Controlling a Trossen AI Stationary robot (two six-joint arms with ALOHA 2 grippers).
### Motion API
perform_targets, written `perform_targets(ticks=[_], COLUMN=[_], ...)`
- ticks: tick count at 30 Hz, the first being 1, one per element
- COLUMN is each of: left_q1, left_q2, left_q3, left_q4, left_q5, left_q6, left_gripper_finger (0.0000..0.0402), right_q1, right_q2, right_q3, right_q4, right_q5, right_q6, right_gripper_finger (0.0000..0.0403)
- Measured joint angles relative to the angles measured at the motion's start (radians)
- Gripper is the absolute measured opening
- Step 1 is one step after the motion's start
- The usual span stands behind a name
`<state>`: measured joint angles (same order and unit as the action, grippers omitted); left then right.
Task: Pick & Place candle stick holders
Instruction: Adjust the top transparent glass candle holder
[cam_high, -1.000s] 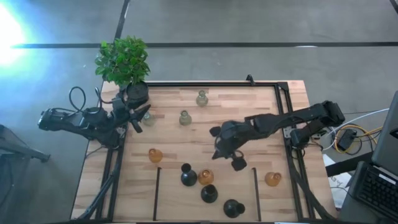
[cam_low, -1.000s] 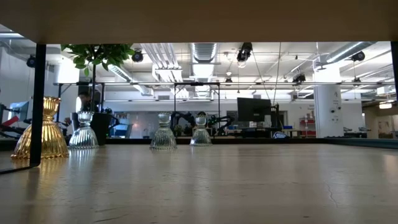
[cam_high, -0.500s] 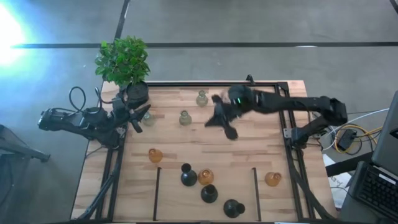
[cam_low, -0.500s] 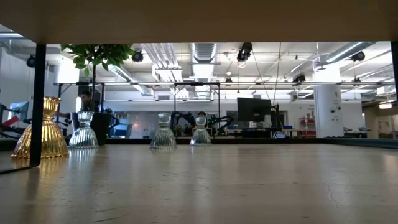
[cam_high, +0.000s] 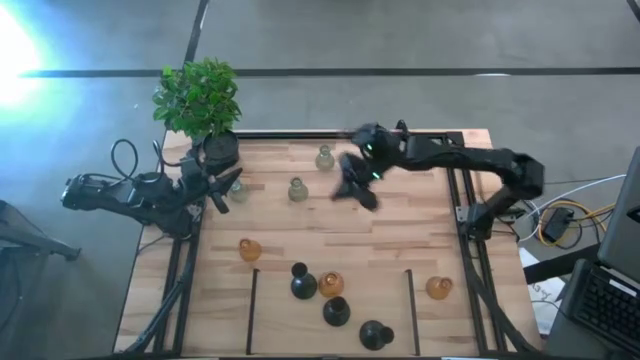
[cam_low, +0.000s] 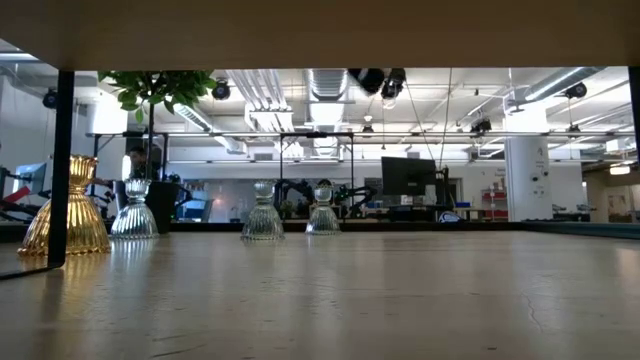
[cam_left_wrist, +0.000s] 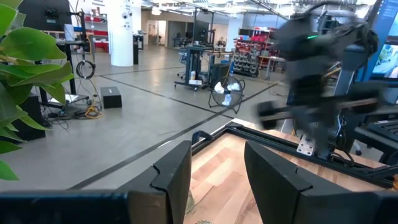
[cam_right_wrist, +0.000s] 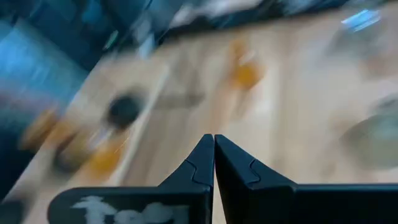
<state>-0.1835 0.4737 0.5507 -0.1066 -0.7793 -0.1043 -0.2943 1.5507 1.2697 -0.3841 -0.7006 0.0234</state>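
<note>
A: So, where do your holders stand?

B: Three pale holders sit in the upper part of the high view: the first pale holder near the top rail, the second pale holder below and left of it, the third pale holder at the left edge just beside your left gripper. Lower down are an amber holder, another amber holder among the black holders, and a lone amber holder at lower right.

A: And the tools?

B: Your right gripper has its fingers pressed together, holding nothing, upper centre over the table. The left one stands part spread, empty.

A: How will they handle?

B: I'd judge them ribbed glass: light, stiff, slippery, breakable, and top-light on a wide bulb. Take hold at the narrow neck, squarely from above; squeezing the rounded base would likely squirt it sideways.
</note>
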Motion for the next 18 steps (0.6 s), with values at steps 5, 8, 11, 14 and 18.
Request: perform_targets(ticks=[5,8,11,14,18], left_q1=[0.000,0.000,0.000,0.000,0.000], left_q2=[0.000,0.000,0.000,0.000,0.000], left_q3=[0.000,0.000,0.000,0.000,0.000], left_q4=[0.000,0.000,0.000,0.000,0.000], left_q5=[0.000,0.000,0.000,0.000,0.000], left_q6=[0.000,0.000,0.000,0.000,0.000], left_gripper_finger=[0.0154,0.0154,0.0154,0.0154,0.0154], right_q1=[0.007,-0.093,-0.269,-0.459,-0.594], right_q2=[-0.224,-0.388,-0.511,-0.556,-0.533], right_q3=[-0.033,-0.091,-0.147,-0.171,-0.179], right_q4=[-0.555,-0.678,-0.692,-0.690,-0.705], right_q5=[0.097,0.128,0.133,0.133,0.048], right_q6=[-0.268,-0.348,-0.407,-0.447,-0.519], right_gripper_finger=[0.0008,0.0008,0.0008,0.0008,0.0008])
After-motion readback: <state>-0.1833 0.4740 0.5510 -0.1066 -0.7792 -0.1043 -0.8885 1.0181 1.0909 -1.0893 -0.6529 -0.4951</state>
